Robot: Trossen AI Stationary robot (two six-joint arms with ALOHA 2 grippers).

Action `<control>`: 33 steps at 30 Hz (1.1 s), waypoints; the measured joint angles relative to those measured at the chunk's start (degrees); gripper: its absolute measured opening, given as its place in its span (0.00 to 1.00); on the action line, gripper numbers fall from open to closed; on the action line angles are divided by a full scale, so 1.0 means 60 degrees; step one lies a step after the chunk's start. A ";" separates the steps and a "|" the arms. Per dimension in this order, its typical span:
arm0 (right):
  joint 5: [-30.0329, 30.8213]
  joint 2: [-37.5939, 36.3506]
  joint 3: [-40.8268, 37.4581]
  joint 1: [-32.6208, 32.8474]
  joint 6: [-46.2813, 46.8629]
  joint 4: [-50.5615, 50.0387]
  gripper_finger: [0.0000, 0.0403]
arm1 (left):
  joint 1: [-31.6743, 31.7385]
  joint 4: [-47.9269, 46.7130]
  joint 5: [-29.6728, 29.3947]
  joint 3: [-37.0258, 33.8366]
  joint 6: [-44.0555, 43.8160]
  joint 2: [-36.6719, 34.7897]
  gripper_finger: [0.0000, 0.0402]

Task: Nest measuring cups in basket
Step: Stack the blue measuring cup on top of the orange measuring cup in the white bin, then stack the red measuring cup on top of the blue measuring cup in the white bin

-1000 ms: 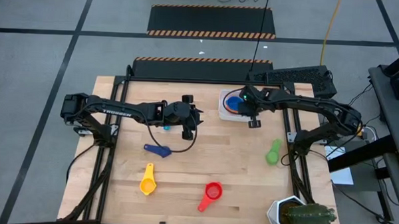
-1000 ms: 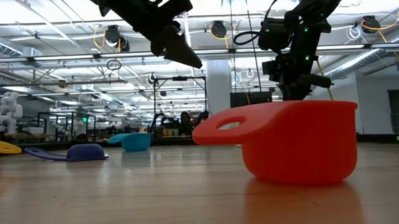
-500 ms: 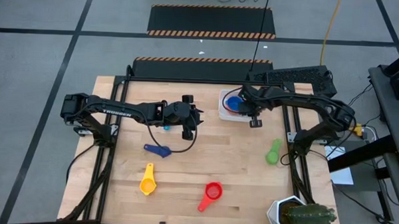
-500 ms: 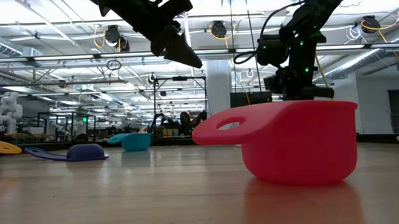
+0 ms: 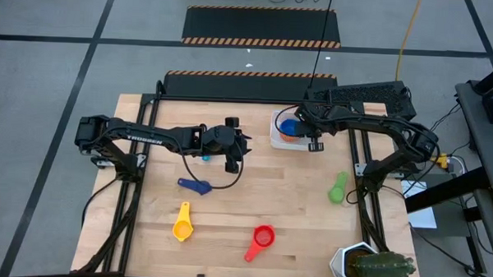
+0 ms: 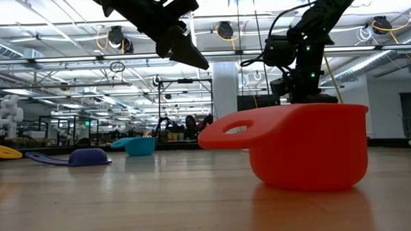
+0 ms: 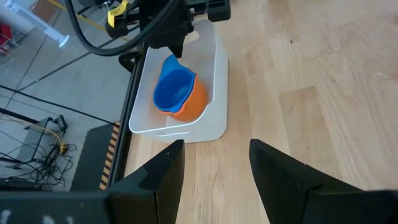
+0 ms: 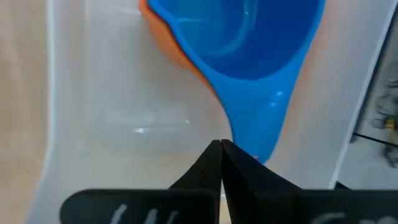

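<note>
- Nesting is in hand: the basket [image 5: 287, 128] at the table's far edge holds the blue cup [image 7: 173, 91] seated in the orange cup [image 7: 194, 107].
- The right gripper [image 8: 221, 155], fingers pressed together and empty, hangs over the blue handle.
- The left gripper [image 7: 211, 171], fingers apart and empty, hovers mid-table.
- Next, I judge, it must fetch the navy cup [image 5: 195, 186] below it.

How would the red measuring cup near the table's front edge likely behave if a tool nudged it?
The red cup looks like thin moulded plastic, so probably light and stiff. It sits upright, mouth up, on bare wood table, so it would likely slide, not roll. A push on its flat handle might pivot it.
</note>
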 joint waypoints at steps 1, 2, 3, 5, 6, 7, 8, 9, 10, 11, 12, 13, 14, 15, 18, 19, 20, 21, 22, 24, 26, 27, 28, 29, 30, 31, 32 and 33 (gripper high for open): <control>0.0183 0.0000 0.0000 0.0007 -0.0041 0.0015 0.00 | 0.0000 0.0022 0.0000 0.0000 0.0000 0.0000 0.46; 0.0298 0.0000 0.0000 0.0007 -0.0076 0.0041 0.00 | 0.0001 0.0041 0.0000 0.0000 0.0000 0.0000 0.46; 0.0385 0.0000 0.0000 0.0006 -0.0102 0.0080 0.00 | 0.0000 0.0061 0.0000 0.0000 0.0000 0.0000 0.46; 0.0408 0.0000 0.0000 0.0000 -0.0109 0.0203 0.00 | 0.0001 0.0093 0.0000 0.0000 0.0000 0.0000 0.46; 0.0443 -0.0004 0.0000 0.0000 -0.0106 0.0238 0.00 | 0.0000 0.0094 0.0000 0.0000 0.0000 0.0000 0.46; 0.0460 -0.0004 0.0000 0.0000 -0.0106 0.0245 0.00 | 0.0002 0.0093 0.0000 0.0000 0.0000 0.0000 0.46; 0.0512 -0.0004 0.0000 0.0017 -0.0103 0.0248 0.00 | 0.0000 0.0091 0.0000 0.0000 -0.0001 0.0000 0.46; 0.0647 -0.0004 0.0000 0.0062 -0.0100 0.0258 0.00 | 0.0001 0.0091 0.0000 0.0000 -0.0004 0.0000 0.46; 0.0718 -0.0004 0.0000 0.0117 -0.0061 0.0263 0.00 | 0.0002 0.0091 0.0000 0.0000 -0.0004 0.0000 0.46; 0.0742 -0.0011 0.0000 0.0180 -0.0039 0.0257 0.00 | 0.0003 0.0091 0.0000 0.0000 -0.0004 0.0000 0.46; 0.0759 -0.0071 0.0000 0.0262 0.0024 0.0210 0.00 | 0.0000 0.0091 0.0000 0.0000 -0.0004 0.0000 0.46; 0.0756 -0.0187 0.0000 0.0362 0.0137 0.0134 0.00 | 0.0000 0.0091 0.0000 0.0000 -0.0007 0.0000 0.46; 0.0754 -0.0317 0.0000 0.0499 0.0254 0.0124 0.00 | 0.0000 0.0091 0.0000 0.0000 -0.0019 0.0000 0.46; 0.0733 -0.0472 0.0011 0.0650 0.0354 0.0168 0.00 | 0.0002 0.0091 0.0002 0.0000 -0.0031 0.0000 0.46; 0.0661 -0.1098 0.0011 0.1255 0.0722 0.0169 0.00 | -0.0020 0.0101 0.0200 0.0000 -0.0061 0.0000 0.46; 0.0657 -0.1366 0.0011 0.1522 0.0873 0.0215 0.00 | -0.0039 0.0109 0.0237 0.0000 -0.0072 0.0000 0.46; 0.0657 -0.1652 0.0011 0.1790 0.1064 0.0230 0.00 | -0.0076 0.0112 0.0244 0.0000 -0.0103 0.0000 0.46; 0.0653 -0.1918 0.0011 0.2081 0.1281 0.0230 0.00 | -0.0127 0.0109 0.0248 0.0000 -0.0142 0.0000 0.46; 0.0653 -0.2174 0.0011 0.2404 0.1574 0.0235 0.00 | -0.0207 0.0111 0.0255 0.0000 -0.0171 0.0000 0.46; 0.0646 -0.2628 0.0011 0.3056 0.2234 0.0296 0.00 | -0.0447 0.0110 0.0258 0.0000 -0.0171 0.0000 0.46; 0.0642 -0.3008 0.0011 0.3730 0.2934 0.0303 0.00 | -0.0755 0.0112 0.0261 0.0000 -0.0076 0.0000 0.46; 0.0646 -0.3129 0.0013 0.4080 0.3289 0.0311 0.00 | -0.0923 0.0112 0.0270 0.0000 0.0013 0.0000 0.46; 0.0642 -0.3217 0.0015 0.4419 0.3602 0.0306 0.00 | -0.1107 0.0113 0.0281 0.0000 0.0124 0.0000 0.46; 0.0642 -0.3263 0.0015 0.4752 0.3897 0.0299 0.00 | -0.1288 0.0120 0.0288 0.0000 0.0207 0.0000 0.46; 0.0635 -0.3288 0.0012 0.5070 0.4164 0.0312 0.00 | -0.1467 0.0120 0.0288 0.0000 0.0203 0.0000 0.46; 0.0626 -0.3309 0.0013 0.5374 0.4419 0.0331 0.00 | -0.1651 0.0117 0.0288 0.0000 0.0053 0.0000 0.46; 0.0627 -0.3314 0.0012 0.5667 0.4633 0.0348 0.00 | -0.1834 0.0091 0.0288 0.0000 -0.0156 0.0000 0.46; 0.0623 -0.3315 0.0015 0.5928 0.4837 0.0371 0.00 | -0.2032 0.0008 0.0283 0.0000 -0.0348 0.0003 0.46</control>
